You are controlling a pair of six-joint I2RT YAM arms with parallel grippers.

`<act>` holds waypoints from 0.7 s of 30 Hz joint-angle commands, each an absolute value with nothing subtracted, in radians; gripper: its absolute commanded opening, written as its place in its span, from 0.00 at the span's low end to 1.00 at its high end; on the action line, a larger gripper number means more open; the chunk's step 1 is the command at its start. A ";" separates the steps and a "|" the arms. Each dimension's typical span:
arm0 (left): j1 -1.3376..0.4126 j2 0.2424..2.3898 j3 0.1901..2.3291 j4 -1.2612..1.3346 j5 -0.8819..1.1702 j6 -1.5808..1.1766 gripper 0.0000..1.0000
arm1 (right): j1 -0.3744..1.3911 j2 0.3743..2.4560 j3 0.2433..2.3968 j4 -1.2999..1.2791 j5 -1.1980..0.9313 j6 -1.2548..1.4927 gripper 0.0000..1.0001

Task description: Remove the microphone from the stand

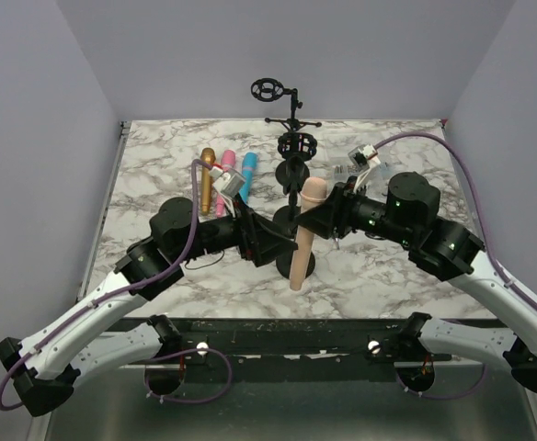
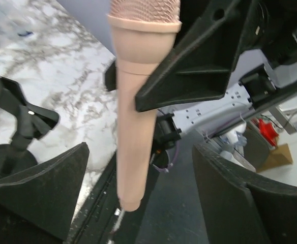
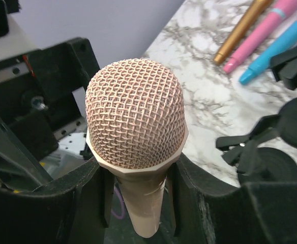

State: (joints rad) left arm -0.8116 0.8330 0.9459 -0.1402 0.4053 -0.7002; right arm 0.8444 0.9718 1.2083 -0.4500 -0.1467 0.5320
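All but done: gripping microphone (image 3: pixel 134 122) with right gripper (image 3: pixel 138 195), clear of stand (image 2: pixel 21 109) at table centre; left gripper (image 2: pixel 141 201) splayed wide. Next: hand over to left gripper.

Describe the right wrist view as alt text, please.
A peach mic, mesh head facing the camera, is gripped below the head by the right tool. Behind it on the marble table lie gold mic, pink mic and blue mic, and an empty black stand clip stands nearer.
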 commanded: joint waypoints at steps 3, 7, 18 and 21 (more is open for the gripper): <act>-0.899 0.873 0.947 -0.147 0.309 -0.690 0.71 | 0.848 1.026 1.172 -0.241 -0.296 0.676 0.01; -0.901 0.898 0.986 -0.230 0.236 -0.667 0.59 | 0.847 1.050 1.165 -0.193 -0.337 0.703 0.01; -0.900 0.888 1.007 -0.286 0.152 -0.629 0.00 | 0.848 1.047 1.135 -0.172 -0.318 0.706 0.22; -0.893 0.868 1.024 -0.341 0.113 -0.577 0.00 | 0.847 1.034 1.146 -0.208 -0.262 0.675 0.67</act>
